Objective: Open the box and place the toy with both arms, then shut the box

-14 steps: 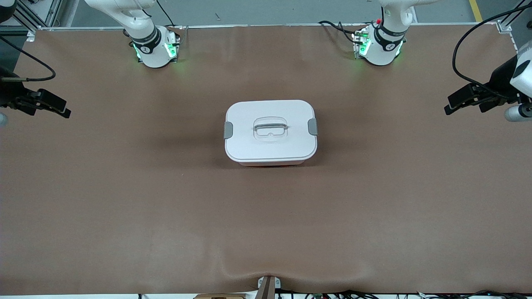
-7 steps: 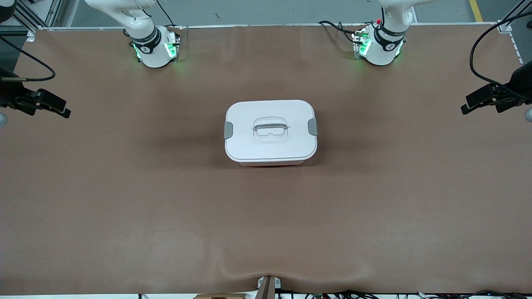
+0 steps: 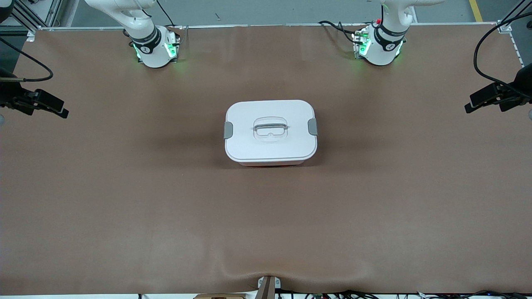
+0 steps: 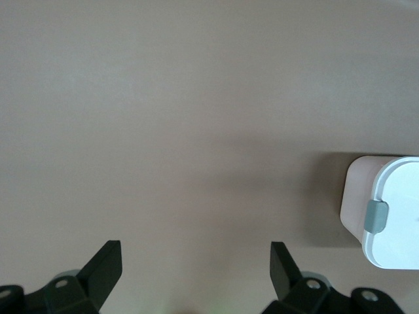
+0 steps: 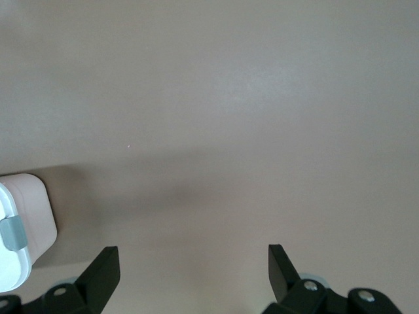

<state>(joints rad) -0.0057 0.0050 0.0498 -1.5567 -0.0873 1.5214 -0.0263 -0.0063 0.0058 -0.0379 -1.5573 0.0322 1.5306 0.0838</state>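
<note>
Pink box point(image 3: 270, 132), white lid, 2 grey clips

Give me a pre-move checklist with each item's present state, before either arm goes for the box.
1. Box upright mid-table with white lid seated: ok.
2. Both grey side clips down against the lid: ok, they still need releasing.
3. Left tool open, holding nothing, over bare table at the left arm's end: ok.
4. Right tool open, holding nothing, over bare table at the right arm's end: ok.
5. Toy in view to pick up: not ok, none appears in any view.
6. Box contents: cannot tell, lid hides them.
</note>
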